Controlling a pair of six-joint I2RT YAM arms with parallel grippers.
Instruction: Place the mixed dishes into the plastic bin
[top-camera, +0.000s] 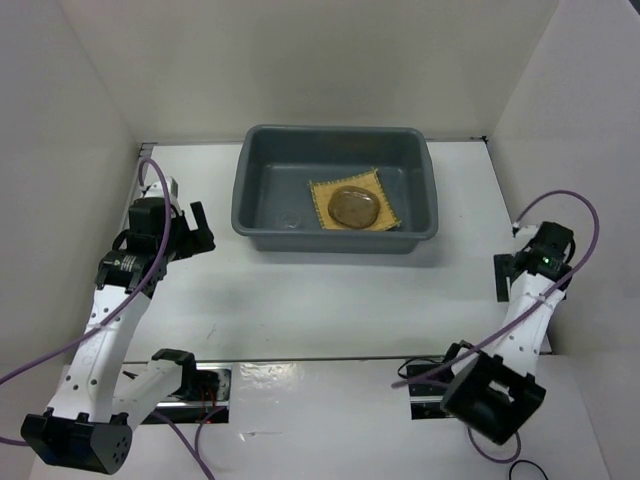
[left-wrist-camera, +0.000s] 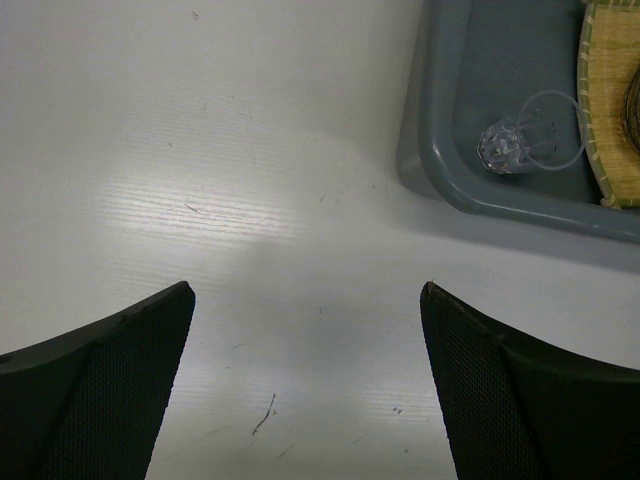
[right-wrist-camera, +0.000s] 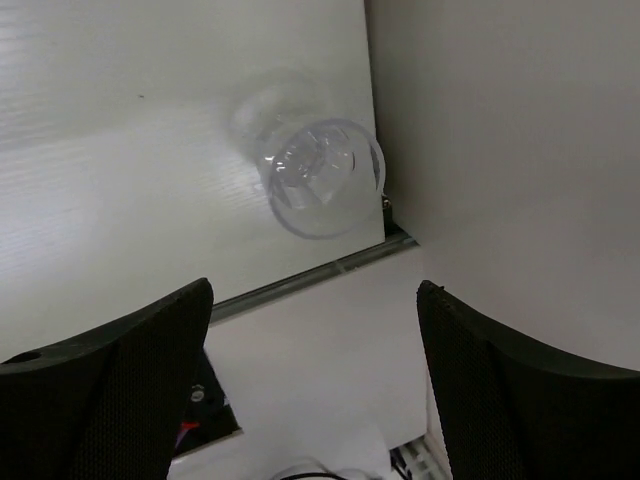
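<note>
Closest in, my left hand (left-wrist-camera: 305, 292) is spread wide over the white desk (left-wrist-camera: 200, 150) just left of the large dark grey plastic bin (left-wrist-camera: 430, 160), holding nothing. Its wrist view shows a small clear round cup (left-wrist-camera: 505, 145) inside the bin beside the square yellow-tan woven placemat (left-wrist-camera: 610, 110). Overhead, the round brownish glassy plate (top-camera: 354, 207) rests on that mat. Only the right wrist view catches a second clear cup (right-wrist-camera: 320, 178) on the desk by the wall, right of the bin. My right hand (right-wrist-camera: 315, 288) gapes open short of it, touching nothing.

Walls (top-camera: 70, 110): I see plain white panels on three sides.
Table (top-camera: 330, 300): white, lightly scuffed.
Light: soft glare (left-wrist-camera: 200, 205) in my left wrist view.
</note>
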